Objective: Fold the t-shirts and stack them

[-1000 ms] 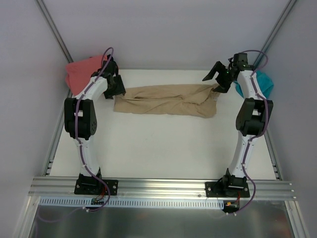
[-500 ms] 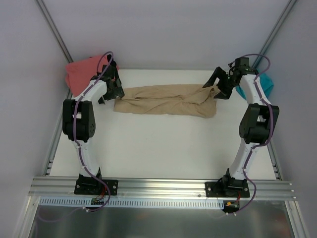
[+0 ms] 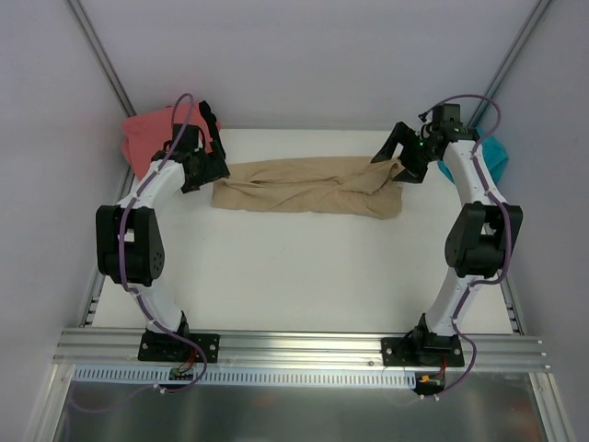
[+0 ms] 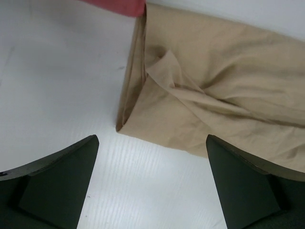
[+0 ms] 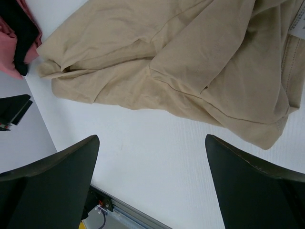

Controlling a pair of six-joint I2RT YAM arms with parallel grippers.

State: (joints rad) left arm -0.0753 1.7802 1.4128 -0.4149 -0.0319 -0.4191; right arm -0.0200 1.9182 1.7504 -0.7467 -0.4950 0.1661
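The tan t-shirt (image 3: pixel 308 187) lies in a long folded band across the far part of the white table; it also shows in the left wrist view (image 4: pixel 224 90) and the right wrist view (image 5: pixel 190 62). My left gripper (image 3: pixel 204 168) is open and empty just off the shirt's left end. My right gripper (image 3: pixel 398 157) is open and empty over its right end. The coral-pink shirt (image 3: pixel 147 138) is heaped at the far left corner. The teal shirt (image 3: pixel 492 157) sits at the far right behind the right arm. The black shirt is not clearly in view.
The white table (image 3: pixel 294 267) ends in a metal rail (image 3: pixel 294 348) at the near edge, where both arm bases are bolted. Grey walls close in at the back and sides. A corner of the coral-pink shirt (image 4: pixel 119 5) touches the tan shirt's folded edge.
My left arm has swung outward to the left and its gripper has risen slightly, staying just off the shirt's left end. My right gripper has shifted slightly, staying over the right end. The shirt has not moved.
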